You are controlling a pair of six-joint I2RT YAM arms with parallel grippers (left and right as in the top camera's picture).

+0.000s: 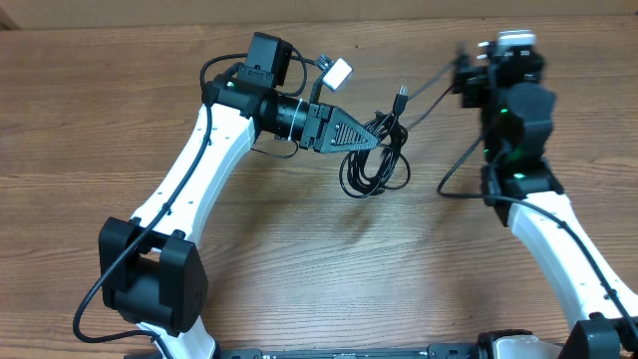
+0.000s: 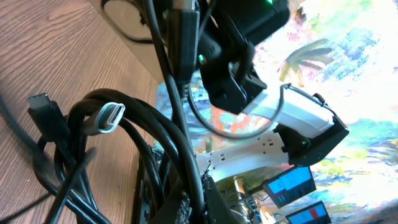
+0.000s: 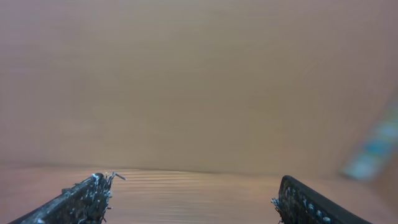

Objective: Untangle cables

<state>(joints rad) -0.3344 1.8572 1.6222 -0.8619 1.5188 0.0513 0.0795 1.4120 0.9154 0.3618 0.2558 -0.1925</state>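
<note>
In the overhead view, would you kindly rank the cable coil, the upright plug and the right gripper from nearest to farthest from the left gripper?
1. Cable coil: clamped in the left gripper, its loops lying just past the tips.
2. Upright plug: a little beyond the tips, toward the table's far edge.
3. Right gripper: farthest, across on the right side.

Left gripper [image 1: 383, 136] tips — buried in cables [image 1: 371, 172].
</note>
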